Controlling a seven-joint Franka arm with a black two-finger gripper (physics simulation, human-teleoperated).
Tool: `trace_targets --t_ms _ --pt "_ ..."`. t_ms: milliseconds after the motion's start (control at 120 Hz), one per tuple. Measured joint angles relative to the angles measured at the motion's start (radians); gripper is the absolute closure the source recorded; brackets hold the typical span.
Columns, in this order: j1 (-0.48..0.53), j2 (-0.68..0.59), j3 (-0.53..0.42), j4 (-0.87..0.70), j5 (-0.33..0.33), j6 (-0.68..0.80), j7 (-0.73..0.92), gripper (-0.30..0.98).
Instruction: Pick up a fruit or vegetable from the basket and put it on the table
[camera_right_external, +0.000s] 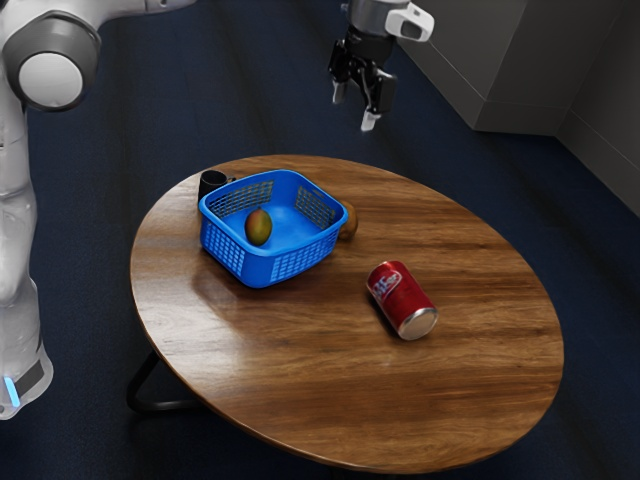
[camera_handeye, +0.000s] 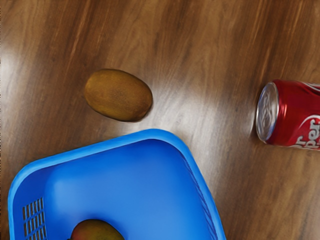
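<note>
Fingers (camera_right_external: 354, 108) spread and empty, upper centre of the exterior view; mango (camera_right_external: 258, 227) in the basket (camera_right_external: 268, 269), centre-left — kiwi (camera_handeye: 118, 95) on the desk (camera_right_external: 480, 380), perhaps finishing the task.

The basket (camera_right_external: 257, 268) looks like smooth plastic with a soft gloss, and it stands on a bench (camera_right_external: 300, 370) of streaky brown wood, polished enough to throw back pale patches of light. Inside the basket, the red-green fruit (camera_right_external: 258, 228) has smooth skin with a mild sheen, while the brown fruit (camera_handeye: 118, 95) just outside the basket looks duller and finely speckled. Well apart from the basket, the can (camera_right_external: 400, 300) has glossy red sides and shiny bare metal at its ends.
</note>
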Motion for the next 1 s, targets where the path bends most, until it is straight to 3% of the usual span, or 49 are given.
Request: trace_targets --t_ms 242,392,517,700,1000 --pt "0.007 0.000 0.009 0.012 -0.015 0.013 0.040 0.00" --pt "0.031 -0.045 -0.017 0.291 -0.042 -0.055 0.020 0.00" --pt "0.038 -0.036 -0.038 0.314 -0.045 -0.121 -0.114 0.00" --pt "0.005 0.108 -0.036 0.310 0.011 -0.165 -0.337 0.00" --pt "0.001 0.105 -0.038 0.216 0.023 -0.151 -0.641 0.00"
